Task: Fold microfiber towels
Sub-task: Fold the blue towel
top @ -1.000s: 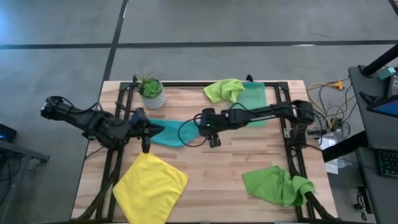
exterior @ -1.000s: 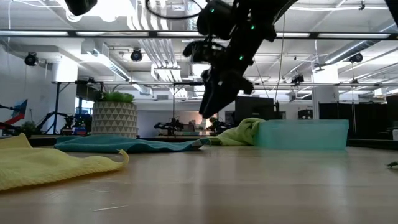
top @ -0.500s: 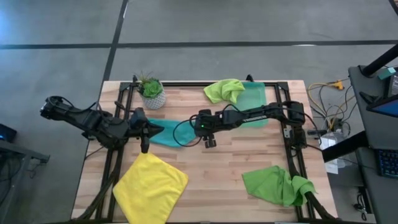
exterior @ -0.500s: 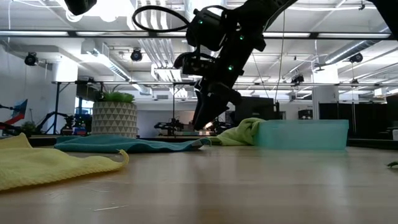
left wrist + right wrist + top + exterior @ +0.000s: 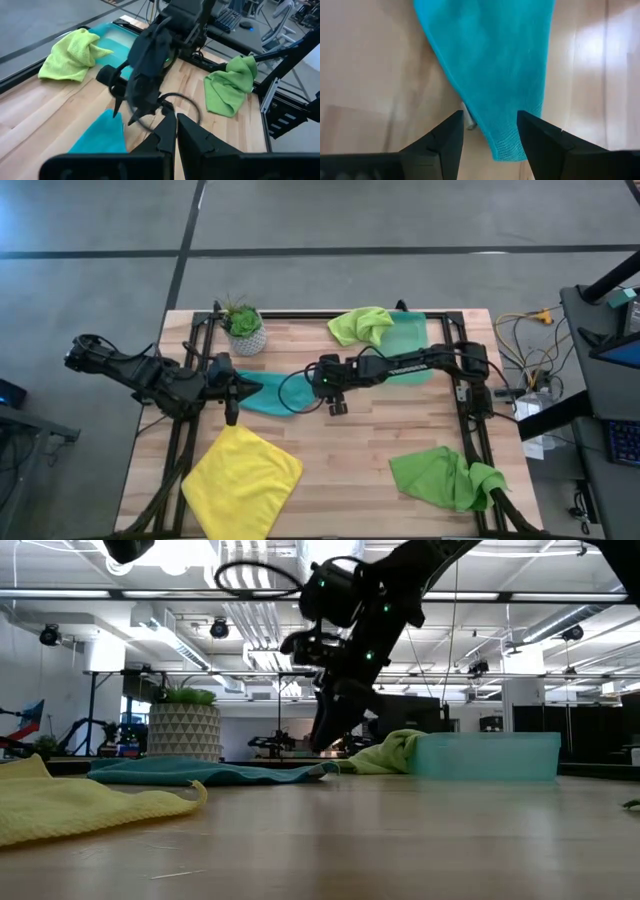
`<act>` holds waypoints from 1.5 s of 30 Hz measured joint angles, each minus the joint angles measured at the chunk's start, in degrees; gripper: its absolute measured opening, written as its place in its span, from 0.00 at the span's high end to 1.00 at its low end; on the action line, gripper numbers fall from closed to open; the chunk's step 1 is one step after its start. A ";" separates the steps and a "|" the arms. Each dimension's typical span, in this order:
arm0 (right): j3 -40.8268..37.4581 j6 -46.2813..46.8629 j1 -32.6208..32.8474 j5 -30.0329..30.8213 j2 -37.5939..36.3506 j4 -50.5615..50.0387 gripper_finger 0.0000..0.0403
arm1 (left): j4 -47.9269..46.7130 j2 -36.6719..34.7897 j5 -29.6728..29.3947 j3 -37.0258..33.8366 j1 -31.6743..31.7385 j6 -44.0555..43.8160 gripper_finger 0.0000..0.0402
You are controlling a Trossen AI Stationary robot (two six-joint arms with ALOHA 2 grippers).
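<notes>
Right gripper (image 5: 490, 137) hangs with its dark fingers apart just above the pointed, ribbed-hem corner of the soft teal microfiber towel (image 5: 272, 392) lying flat mid-table on pale wood planks, while the left gripper (image 5: 233, 412), fingers pressed together, is held high above the cloth's opposite end.

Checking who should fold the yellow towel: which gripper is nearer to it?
Left. The left gripper hangs high up, just beyond the yellow towel's edge; the right gripper hovers farther off, over the teal towel's end.
</notes>
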 joint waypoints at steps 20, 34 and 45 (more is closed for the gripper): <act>-0.15 4.34 -1.40 -2.08 -1.59 -4.54 0.98 | 1.03 0.72 0.00 0.00 0.01 -0.15 1.00; -0.09 27.67 -1.37 -11.27 -17.49 -9.53 0.98 | 2.74 8.48 -2.92 -1.64 0.52 0.24 1.00; -0.09 39.99 -1.37 -11.23 -20.17 -9.48 0.98 | 22.50 25.03 -3.11 -1.73 5.07 7.27 0.71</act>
